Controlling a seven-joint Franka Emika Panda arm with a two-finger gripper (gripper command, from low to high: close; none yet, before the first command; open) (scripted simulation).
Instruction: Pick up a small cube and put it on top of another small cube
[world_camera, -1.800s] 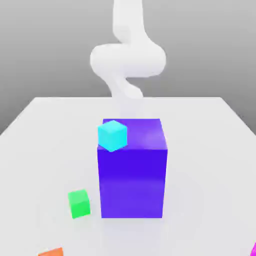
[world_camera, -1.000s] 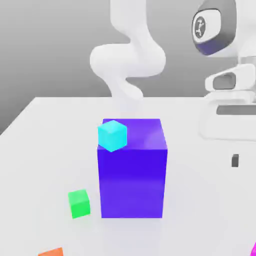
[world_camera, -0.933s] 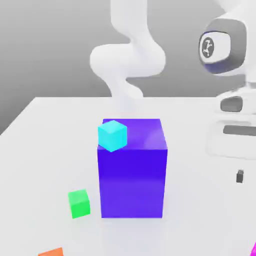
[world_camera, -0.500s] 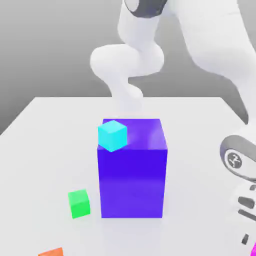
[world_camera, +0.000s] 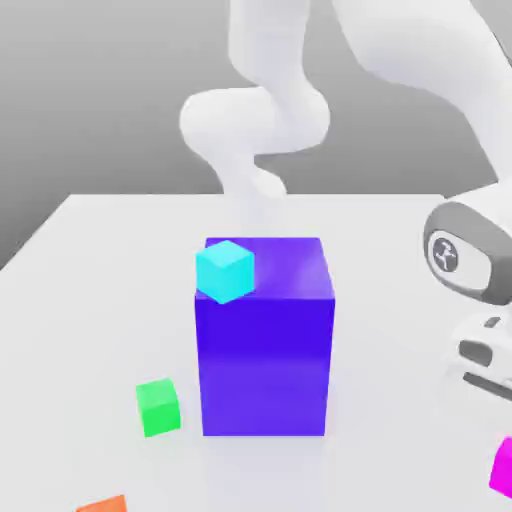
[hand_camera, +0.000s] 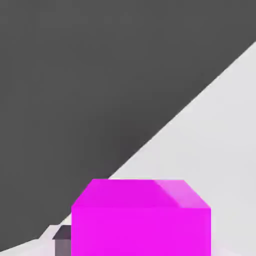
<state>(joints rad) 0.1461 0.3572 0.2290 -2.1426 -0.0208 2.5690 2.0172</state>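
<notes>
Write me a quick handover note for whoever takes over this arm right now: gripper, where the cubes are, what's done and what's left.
Gripper: low at the exterior view's right edge, at the magenta cube; grip not confirmed.
Magenta cube: at the exterior view's lower right corner.
Green cube: on the table, left of the blue-violet block, nothing on it.
Done: approach to the magenta cube.
Left: confirm the grasp, carry it over, set it on the green cube.
</notes>
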